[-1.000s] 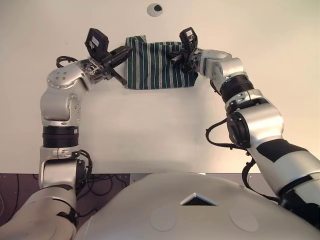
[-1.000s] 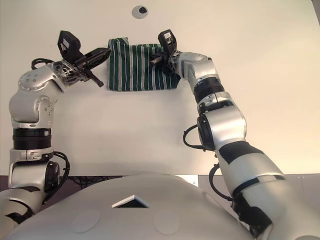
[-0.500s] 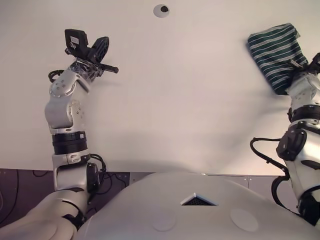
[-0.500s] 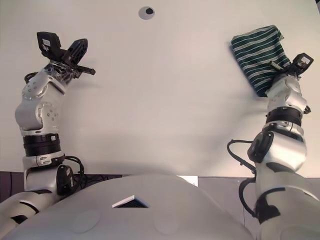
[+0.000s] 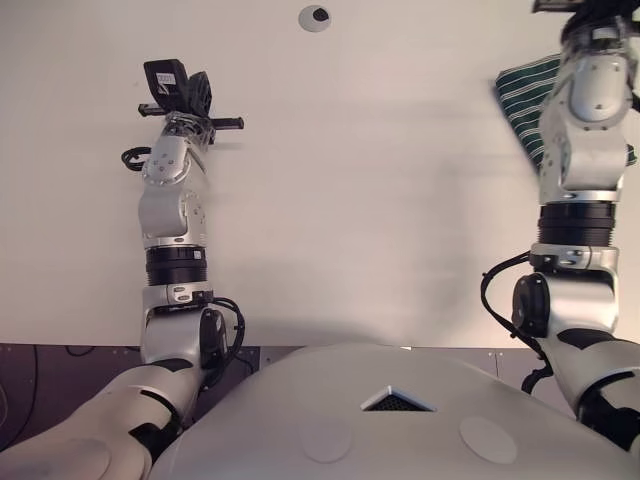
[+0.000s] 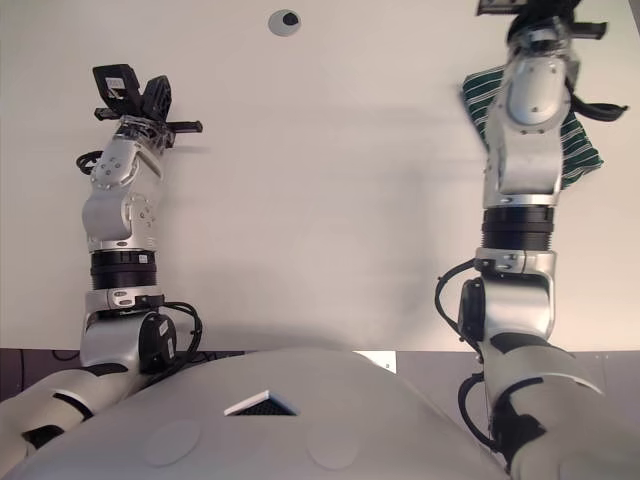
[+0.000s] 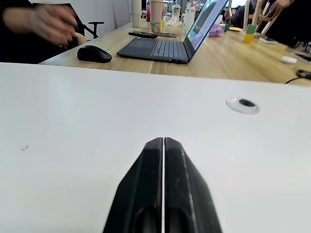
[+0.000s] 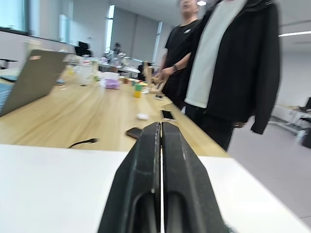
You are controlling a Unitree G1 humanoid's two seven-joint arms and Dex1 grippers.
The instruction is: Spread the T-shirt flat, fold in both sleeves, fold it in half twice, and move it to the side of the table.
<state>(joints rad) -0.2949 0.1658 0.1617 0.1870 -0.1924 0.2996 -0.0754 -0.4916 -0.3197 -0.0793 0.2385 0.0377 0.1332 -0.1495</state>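
The T-shirt [image 5: 518, 92] is a small folded bundle, dark green with white stripes, lying at the far right of the white table [image 5: 380, 200]. My right forearm [image 5: 585, 110] rises in front of it and hides its middle. The right gripper [image 8: 161, 127] is lifted off the table, shut, with nothing between its fingers. My left gripper [image 5: 238, 123] hovers over the far left part of the table, well away from the shirt. In the left wrist view the left gripper [image 7: 164, 141] is shut and holds nothing.
A round cable grommet [image 5: 314, 16] sits in the table at the far middle. Beyond the table's far edge stands a wooden desk [image 7: 233, 58] with a laptop [image 7: 165, 46] and a mouse [image 7: 94, 54]. People stand behind it.
The right arm slid the folded T-shirt from the far middle to the right side and rose above it. The left gripper stayed shut and drew back to the left.
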